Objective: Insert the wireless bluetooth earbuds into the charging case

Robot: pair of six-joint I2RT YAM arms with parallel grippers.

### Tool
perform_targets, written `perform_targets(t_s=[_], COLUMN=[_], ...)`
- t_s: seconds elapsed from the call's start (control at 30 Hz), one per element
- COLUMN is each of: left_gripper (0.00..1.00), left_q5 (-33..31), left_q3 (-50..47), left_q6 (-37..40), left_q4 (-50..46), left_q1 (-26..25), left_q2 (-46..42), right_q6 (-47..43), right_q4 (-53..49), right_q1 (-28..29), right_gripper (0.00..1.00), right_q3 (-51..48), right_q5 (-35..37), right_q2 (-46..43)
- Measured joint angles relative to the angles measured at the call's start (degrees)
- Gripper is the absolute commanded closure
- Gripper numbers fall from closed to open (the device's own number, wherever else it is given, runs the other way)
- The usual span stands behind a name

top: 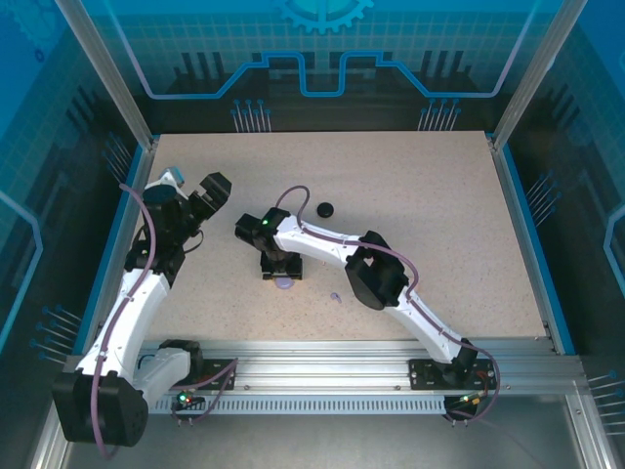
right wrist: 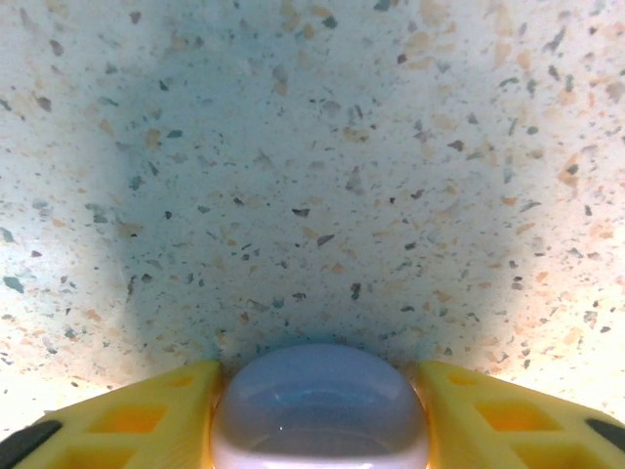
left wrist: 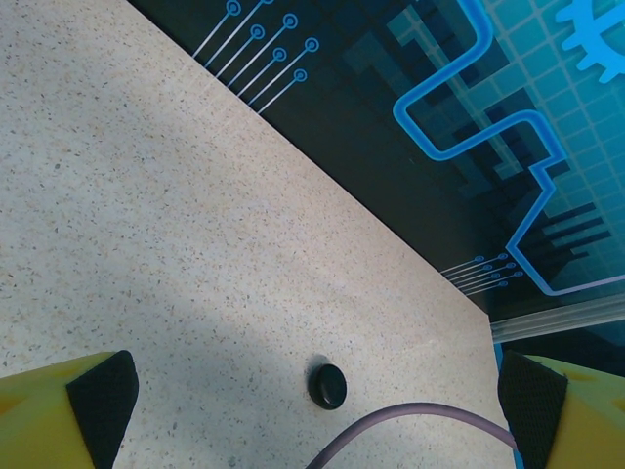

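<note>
While the right claw (top: 281,276) stands nose-down at mid-table in the top view, a lilac case (top: 284,285) peeps out at its tip, resting on the table (top: 439,215). One tiny lilac earbud (top: 335,296) lies loose just to that claw's right, apart from both case and fingers. A black case (top: 325,208) sits farther back, well apart. The left claw (top: 203,193) hangs raised at the left, jaws spread, holding nothing.

From the left wrist, the left claw (left wrist: 317,415) shows its pads at the two lower corners, wide apart and empty. The black case (left wrist: 327,386) lies ahead between them, a purple cable (left wrist: 420,418) curving in front.

From the right wrist, the right claw (right wrist: 318,379) has a yellow finger (right wrist: 156,410) against each side of the lilac case (right wrist: 320,415), so it looks clamped on it. Whether the lid is up I cannot tell.

I judge the step to be securing the case, with no bud seated yet. Next, the case needs holding steady and open, and the loose earbud wants a fine pinch before it goes over its socket.
</note>
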Motion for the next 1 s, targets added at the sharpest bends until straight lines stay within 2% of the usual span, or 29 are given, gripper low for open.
perform_targets(t_s=[0.4,0.5,0.7,0.8,1.0], left_gripper=[0.01,0.01,0.01,0.01,0.03], left_q5=[6.4,8.8,12.7,13.1,12.5], left_q3=[-2.8,-4.7,-10.0,-14.1,-18.8], left_q6=[0.0,0.0,-1.6,-3.2,-4.5], left_q4=[2.3,3.3,7.9,12.5,22.0], left_q1=[0.1,0.1,-0.2,-2.1,-10.8], left_q2=[-0.2,-0.9,-3.1,-2.9,1.5], right_q6=[-0.5,-1.1,-2.2,-2.1,0.9], right_q4=[3.7,5.6,10.4,12.3,16.4], right_q1=[-1.3,-3.9,-13.0,-17.3,-22.2], right_gripper=[0.56,0.57,0.57,0.57,0.57], right_q3=[-5.1,-6.0,-5.8,-5.5,-5.9], right_q5=[0.0,-0.7,-3.3,-5.4,-11.1], right_q2=[-5.0,-8.7,-15.1,-15.5,-15.6])
